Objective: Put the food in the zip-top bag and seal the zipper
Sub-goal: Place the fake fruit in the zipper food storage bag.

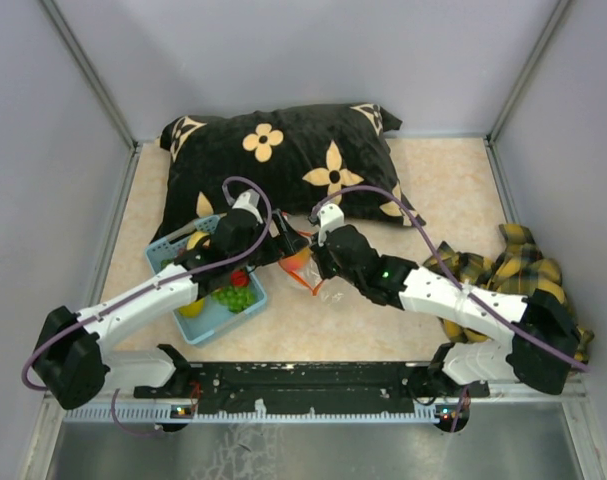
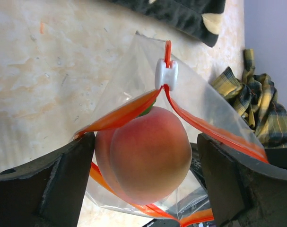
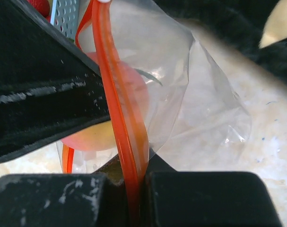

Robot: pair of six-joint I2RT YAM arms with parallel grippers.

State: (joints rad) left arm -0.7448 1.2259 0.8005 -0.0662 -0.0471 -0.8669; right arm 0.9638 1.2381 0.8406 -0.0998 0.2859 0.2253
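Strawberry (image 1: 239, 278) and green grapes (image 1: 233, 297) lay in the light blue basket (image 1: 208, 325) at the left of the tabletop (image 1: 453, 190), with a yellow piece (image 1: 191, 308) beside them. Just right of the basket, the left fingers (image 2: 48, 184) stood spread wide, one on each side of the peach (image 2: 148, 156), gripping nothing. The peach sat in the open mouth of the zip-top bag (image 2: 204, 109), between the two parted halves of the red zipper (image 3: 116, 94), below the white slider (image 2: 166, 74). The right fingers (image 3: 204, 198) were closed tight on the zipper, pinching one edge of the mouth. A black flowered pillow (image 1: 283, 150) lay behind, and a plaid cloth (image 1: 523, 270) at the far right.
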